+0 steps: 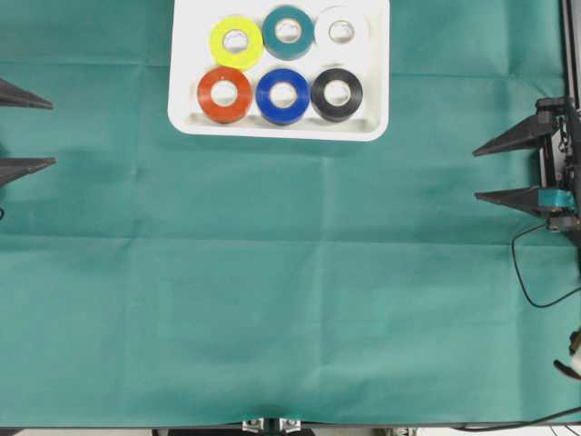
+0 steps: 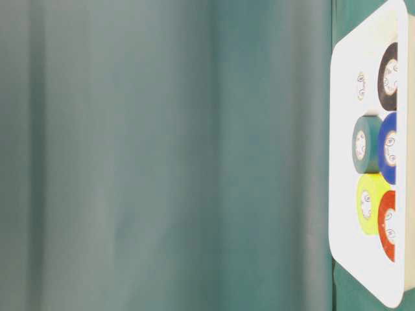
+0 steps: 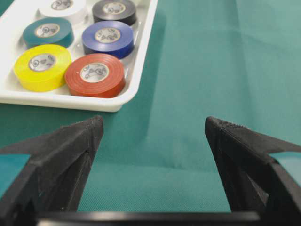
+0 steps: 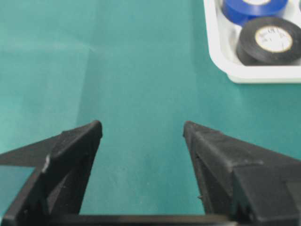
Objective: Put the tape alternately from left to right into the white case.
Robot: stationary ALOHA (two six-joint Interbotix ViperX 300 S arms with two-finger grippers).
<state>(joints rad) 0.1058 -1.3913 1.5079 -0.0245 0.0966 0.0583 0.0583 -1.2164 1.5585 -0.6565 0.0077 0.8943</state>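
All six small ring-shaped rolls of tape sit inside the shallow glossy white plastic case (image 1: 186,82) with the raised rim, at the top middle of the green-cloth-covered table (image 1: 290,300). They lie flat in two rows of three. Back row, left to right in the overhead view: yellow roll (image 1: 237,42), teal roll (image 1: 288,32), white roll (image 1: 341,32). Front row: orange-red roll (image 1: 224,94), blue roll (image 1: 282,95), black roll (image 1: 337,94). Neighbours look like they're touching or just about.

The left end effector (image 1: 45,133) is way off at the left edge, jaws spread apart and holding nothing. The right end effector (image 1: 479,173) is the same deal on the right edge, wide open and empty. Both are well apart from the case, with just bare cloth between their fingers in the wrist views.
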